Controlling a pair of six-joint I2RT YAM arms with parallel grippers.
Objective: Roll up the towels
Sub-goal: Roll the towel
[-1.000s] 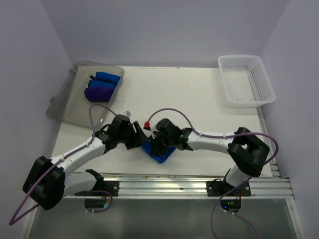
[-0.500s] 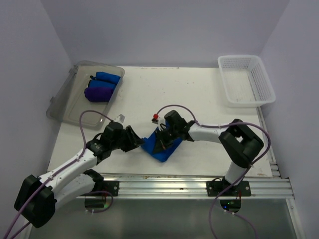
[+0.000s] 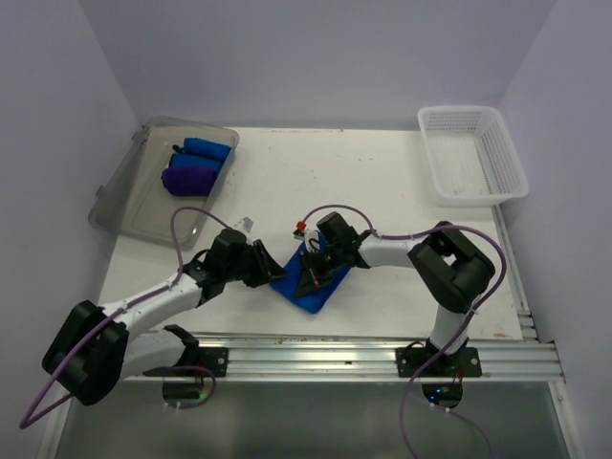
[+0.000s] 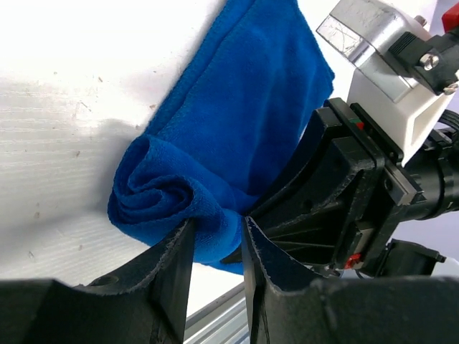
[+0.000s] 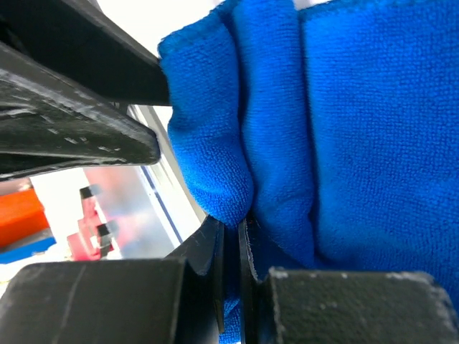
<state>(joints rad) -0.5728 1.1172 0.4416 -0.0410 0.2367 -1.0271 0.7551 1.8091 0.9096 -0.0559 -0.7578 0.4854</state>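
Note:
A blue towel [image 3: 316,290] lies partly rolled on the white table near the front middle. In the left wrist view its rolled end [image 4: 161,193] shows a spiral, with the flat part stretching away. My left gripper [image 3: 269,267] is at the towel's left end, its jaws [image 4: 215,247] shut on the edge of the roll. My right gripper [image 3: 313,272] sits on top of the towel from the right, its fingers nearly together with a thin fold of towel [image 5: 215,172] pinched between them [image 5: 233,236]. The two grippers almost touch each other.
A clear bin [image 3: 129,196] at the back left holds a rolled blue towel [image 3: 204,149] and a rolled purple towel [image 3: 187,180]. A white mesh basket [image 3: 471,153] stands at the back right. A metal rail [image 3: 363,356] runs along the front edge.
My left gripper drew back to the left, then came in again to the towel's left end. My right arm's elbow swung left while its gripper stayed on the towel.

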